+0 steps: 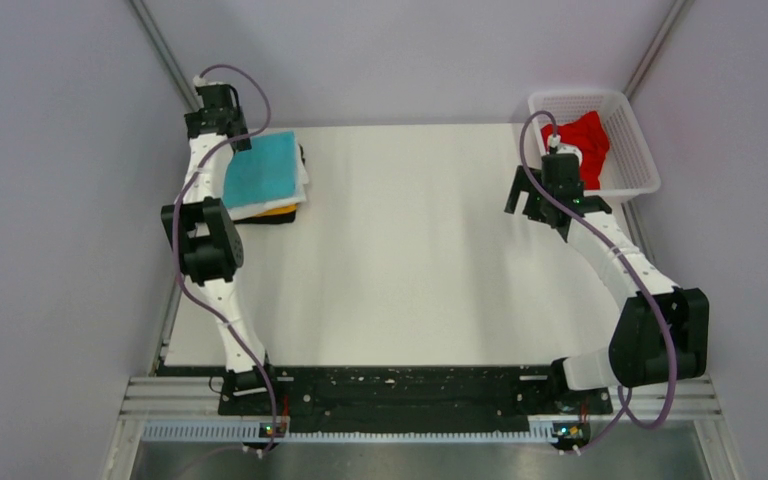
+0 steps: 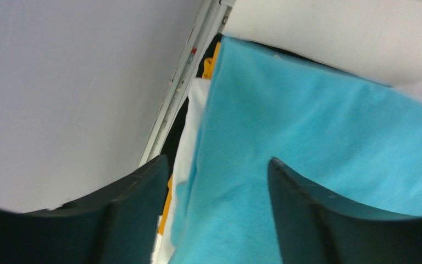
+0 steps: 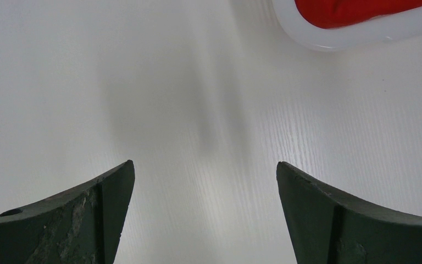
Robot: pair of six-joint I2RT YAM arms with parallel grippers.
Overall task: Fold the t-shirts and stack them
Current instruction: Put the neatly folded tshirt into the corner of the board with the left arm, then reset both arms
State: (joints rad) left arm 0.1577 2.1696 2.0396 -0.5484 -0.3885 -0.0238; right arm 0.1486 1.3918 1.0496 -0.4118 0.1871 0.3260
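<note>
**Four shirts stacked at the far-left corner, the red one waiting in the basket**

At the far-left corner of the white table [image 1: 410, 250] you have the left gripper [image 2: 217, 165] poised over the stack, jaws apart and clamped on nothing. The folded turquoise-blue cloth t-shirt [image 1: 260, 168] lies flat beneath them as the top layer. That reads as a release: the shirt rests on the pile by its own weight, so there is no reason to hold it. Under it the edges of the white cloth t-shirt [image 2: 189, 137], the yellow-orange t-shirt [image 1: 280, 210] and the black t-shirt [image 1: 272, 218] peek out at the near and left sides. The pile sits close to the left wall rail, so lift that arm straight up rather than sideways, or a finger may drag the top layer askew.

The middle of the table is your folding ground.

Toward the far-right corner, the right gripper [image 3: 204, 168] hangs over bare table with its jaws wide apart, holding nothing, just beside the white plastic mesh basket [image 1: 640, 165]. The crumpled red cloth t-shirt [image 1: 588, 140] lies inside it, not yet folded. The basket's near wall stands between your fingers and the cloth, so you will likely need to come in from above.
</note>
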